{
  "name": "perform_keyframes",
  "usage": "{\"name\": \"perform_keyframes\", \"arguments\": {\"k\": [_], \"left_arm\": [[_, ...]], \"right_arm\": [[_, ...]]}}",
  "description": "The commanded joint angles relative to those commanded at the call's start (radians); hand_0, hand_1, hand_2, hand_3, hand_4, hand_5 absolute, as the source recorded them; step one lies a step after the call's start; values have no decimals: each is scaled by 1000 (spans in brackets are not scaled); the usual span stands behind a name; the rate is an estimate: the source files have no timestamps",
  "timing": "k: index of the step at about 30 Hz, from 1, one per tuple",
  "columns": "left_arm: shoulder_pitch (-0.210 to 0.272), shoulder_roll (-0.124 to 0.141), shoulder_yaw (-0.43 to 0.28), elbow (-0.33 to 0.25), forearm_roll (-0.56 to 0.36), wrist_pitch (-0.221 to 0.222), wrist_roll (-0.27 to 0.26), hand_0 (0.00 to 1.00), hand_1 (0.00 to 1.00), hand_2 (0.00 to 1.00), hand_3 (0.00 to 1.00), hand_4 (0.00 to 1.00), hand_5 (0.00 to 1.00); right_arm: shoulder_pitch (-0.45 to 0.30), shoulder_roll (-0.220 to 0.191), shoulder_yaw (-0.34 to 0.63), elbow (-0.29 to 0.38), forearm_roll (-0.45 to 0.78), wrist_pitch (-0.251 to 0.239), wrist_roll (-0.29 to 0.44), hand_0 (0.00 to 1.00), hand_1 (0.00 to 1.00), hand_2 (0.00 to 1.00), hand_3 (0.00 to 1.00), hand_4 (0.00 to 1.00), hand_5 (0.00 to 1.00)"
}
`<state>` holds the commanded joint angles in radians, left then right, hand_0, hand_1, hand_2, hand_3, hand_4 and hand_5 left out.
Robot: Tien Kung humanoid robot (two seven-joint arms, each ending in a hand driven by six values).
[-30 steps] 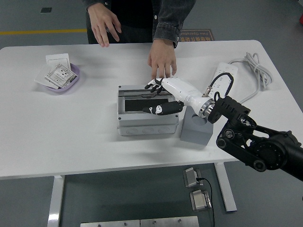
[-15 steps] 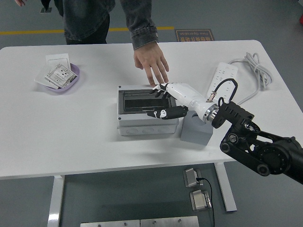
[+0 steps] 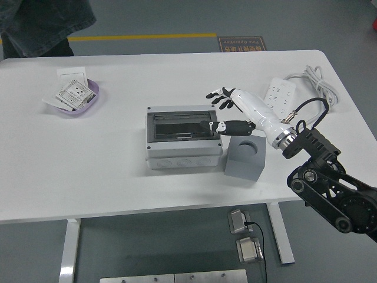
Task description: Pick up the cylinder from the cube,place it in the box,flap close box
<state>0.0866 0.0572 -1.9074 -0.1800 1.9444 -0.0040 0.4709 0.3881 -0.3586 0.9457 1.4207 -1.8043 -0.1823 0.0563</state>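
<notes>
A grey box point(image 3: 184, 140) with a dark flap lid lying shut on top stands at the table's middle. A grey cube point(image 3: 245, 156) with a round empty hole in its top stands right of the box. The cylinder is not visible. My right hand point(image 3: 222, 109), white with black fingers, hovers above the box's right end and the cube, fingers spread and holding nothing. Its thumb point(image 3: 227, 126) points left over the box's right edge.
A purple bowl point(image 3: 75, 98) holding cards sits at the far left. A white power strip point(image 3: 281, 91) and its coiled cable point(image 3: 318, 82) lie at the right. A person point(image 3: 41, 20) stands at the top left, hands off the table.
My right hand has lifted off the box lid and pulled back to the right, uncovering the cube's hole. The person's hand has left the box and the person has moved away to the left.
</notes>
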Motion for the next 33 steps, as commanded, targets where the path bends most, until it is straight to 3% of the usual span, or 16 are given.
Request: {"name": "perform_keyframes", "arguments": {"k": [6,13,19,28,33], "left_arm": [[7,-3,-3,0,-1,1,-2,647,705,678,724,796,526],[18,-10,-30,0,22,1,-1,647,705,678,724,795,524],[23,-6,-55,0,47,0,-1,648,703,679,724,796,524],[15,9,-59,0,57,-5,-4,651,703,679,724,795,525],[14,21,-53,0,54,-6,-6,651,703,679,724,795,525]], "right_arm": [[-124,43,174,12,72,-24,58,537,534,672,767,930,659],[-209,66,349,-32,318,-32,192,525,530,666,758,936,664],[-242,61,462,-51,543,-9,222,521,528,662,736,934,661],[-254,69,517,-76,789,10,228,593,617,676,739,943,675],[-261,78,511,-82,852,20,228,593,617,676,739,943,675]]}}
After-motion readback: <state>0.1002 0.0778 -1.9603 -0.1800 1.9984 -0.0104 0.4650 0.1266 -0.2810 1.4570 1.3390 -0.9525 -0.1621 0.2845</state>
